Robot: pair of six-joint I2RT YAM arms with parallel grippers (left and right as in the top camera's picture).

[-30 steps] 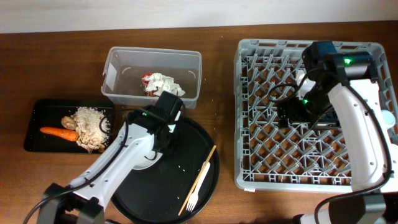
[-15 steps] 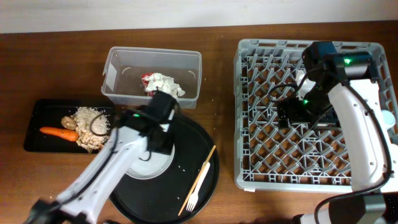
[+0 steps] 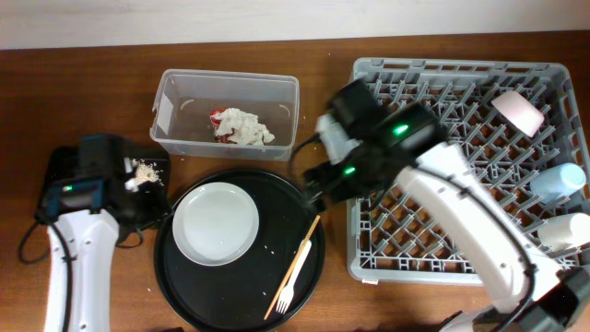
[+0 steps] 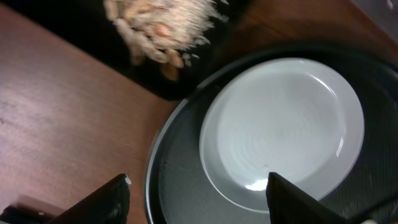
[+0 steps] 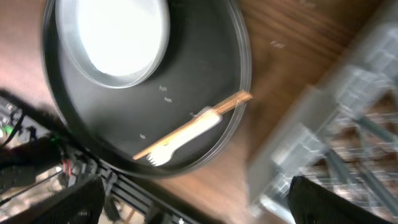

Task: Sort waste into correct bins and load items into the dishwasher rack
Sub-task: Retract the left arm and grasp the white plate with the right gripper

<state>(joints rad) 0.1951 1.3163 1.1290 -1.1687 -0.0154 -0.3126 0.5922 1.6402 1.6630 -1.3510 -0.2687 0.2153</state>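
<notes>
Plate (image 3: 215,222) | round, white, glossy | flat on round black tray (image 3: 281,226)

Shallow tray (image 3: 55,161): mostly under left arm (image 3: 78,249); only corner with few scraps (image 3: 143,171) shows.
Right arm (image 3: 452,198): blurred, covers left part of rack (image 3: 461,66); gripper at its end visible overhead.
Right wrist view smeared at rack side: rack grey streaks cut by edge; fork (image 5: 180,137) and chopsticks (image 5: 233,101) merge.
Left wrist view: scraps cut by top edge, round tray (image 4: 174,180) cut by edges, only tips of fingers (image 4: 109,200) show.
</notes>
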